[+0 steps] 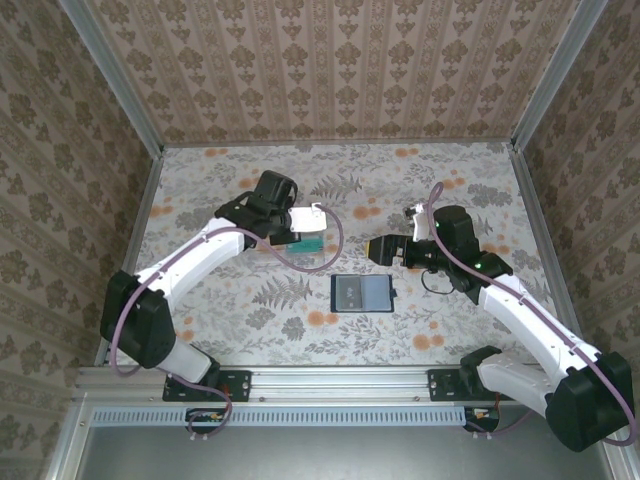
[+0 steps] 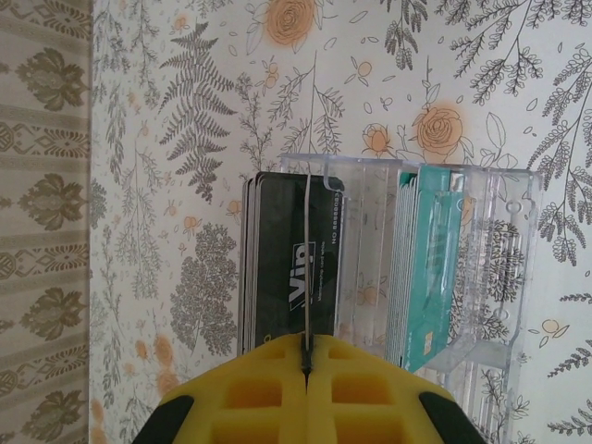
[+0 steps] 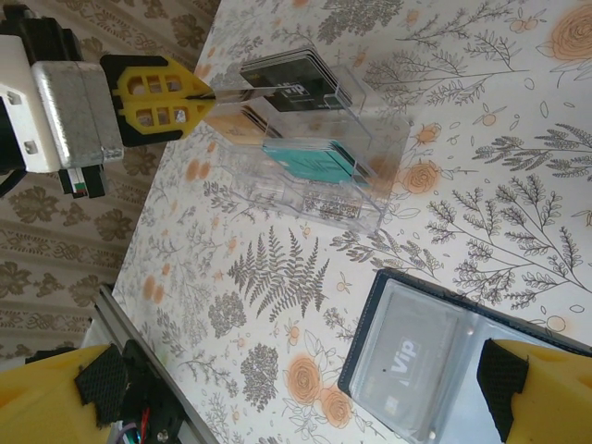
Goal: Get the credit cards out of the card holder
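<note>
Pincer, left (image 2: 305, 353): closed tight on the held card (image 2: 306, 259), which shows only as a thin line because it is seen edge-on.
Held card: upright, in line with the compartment of the clear box (image 2: 504, 277) where the black cards (image 2: 287, 268) stand. I judge it is held by one short end so that it can slide down on edge beside them.
Clear box: on the left half of the table (image 1: 450, 190). Black cards are in one compartment and teal cards (image 2: 430, 268) in another, all on edge, so a new card must also go in upright.
Card holder (image 1: 362, 293): lying open and flat near the middle of the table, close to the box but apart from it. A grey card (image 3: 416, 361) marked "Vip" sits in its see-through sleeve, so the task is not finished.
Pincer, right (image 1: 378, 247): wide open and holding nothing, hanging just beyond the far edge of the card holder. Its own camera looks down on the sleeve, so it seems ready for that card.
</note>
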Motion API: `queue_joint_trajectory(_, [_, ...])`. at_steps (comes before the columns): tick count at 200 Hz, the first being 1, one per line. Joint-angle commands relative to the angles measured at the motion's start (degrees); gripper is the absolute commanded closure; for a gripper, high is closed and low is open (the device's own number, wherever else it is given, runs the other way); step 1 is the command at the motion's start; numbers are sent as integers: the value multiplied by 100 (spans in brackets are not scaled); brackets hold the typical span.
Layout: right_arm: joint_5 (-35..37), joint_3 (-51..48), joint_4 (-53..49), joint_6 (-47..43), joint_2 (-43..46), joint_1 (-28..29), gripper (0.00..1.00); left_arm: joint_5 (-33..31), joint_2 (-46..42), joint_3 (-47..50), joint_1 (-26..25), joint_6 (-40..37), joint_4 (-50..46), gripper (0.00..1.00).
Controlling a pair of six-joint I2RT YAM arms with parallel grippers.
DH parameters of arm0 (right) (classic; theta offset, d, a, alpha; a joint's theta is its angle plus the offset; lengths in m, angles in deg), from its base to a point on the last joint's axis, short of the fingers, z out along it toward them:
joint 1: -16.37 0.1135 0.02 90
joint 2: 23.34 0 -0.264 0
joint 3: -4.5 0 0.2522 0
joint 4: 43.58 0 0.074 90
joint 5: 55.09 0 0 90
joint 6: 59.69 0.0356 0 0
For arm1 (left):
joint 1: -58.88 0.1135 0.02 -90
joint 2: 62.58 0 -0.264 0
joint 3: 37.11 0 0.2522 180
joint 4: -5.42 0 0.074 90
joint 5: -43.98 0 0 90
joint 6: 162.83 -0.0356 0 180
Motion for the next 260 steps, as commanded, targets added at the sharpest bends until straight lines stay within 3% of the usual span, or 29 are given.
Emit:
queue_joint_trajectory(1, [95,83,-64,-28,58,17,0,201,92,-250,15,-185,-151,100])
queue_joint_trajectory(252, [50,0,136,48,-180,16,0,-192,1022,-785,112,-5,-486,100])
queue_joint_trajectory(260, [49,3,143,42,-188,24,0,-205,1053,-832,103,17,-487,94])
